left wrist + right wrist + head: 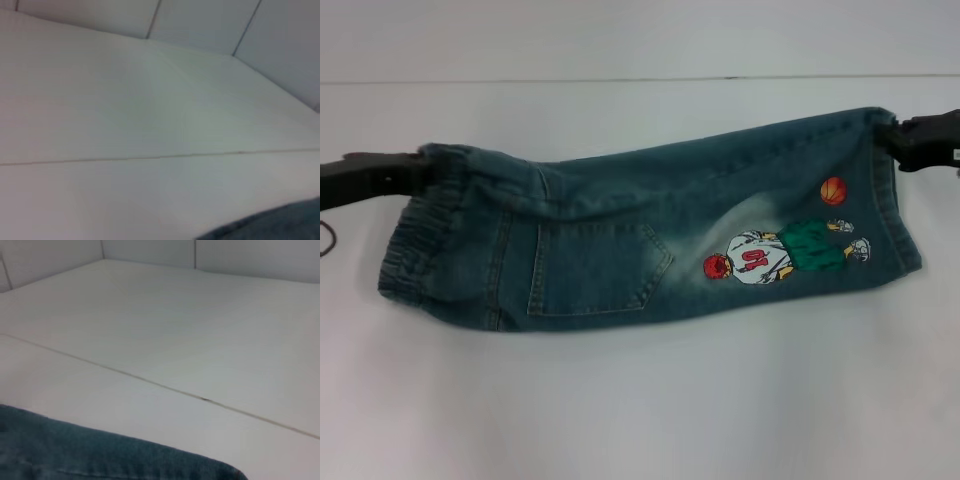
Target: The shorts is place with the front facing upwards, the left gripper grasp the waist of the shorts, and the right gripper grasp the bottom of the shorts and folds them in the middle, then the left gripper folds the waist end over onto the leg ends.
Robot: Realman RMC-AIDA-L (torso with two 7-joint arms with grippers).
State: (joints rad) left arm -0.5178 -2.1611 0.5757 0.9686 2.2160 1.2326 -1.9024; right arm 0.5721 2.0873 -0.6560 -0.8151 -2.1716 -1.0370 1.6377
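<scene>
**Soft denim, held at both far corners**

The shorts point(640, 225) are seen lying folded lengthwise on the white bench point(640, 420), waist to the left. The left tool point(405, 170) is closed on the waist corner, the right tool point(900, 135) on the hem corner. The denim is judged limp yet fairly weighty (sagging is likely between grips); the elastic waistband is best pinched firmly.

Shorts point(650, 225) — claw at each end
</scene>
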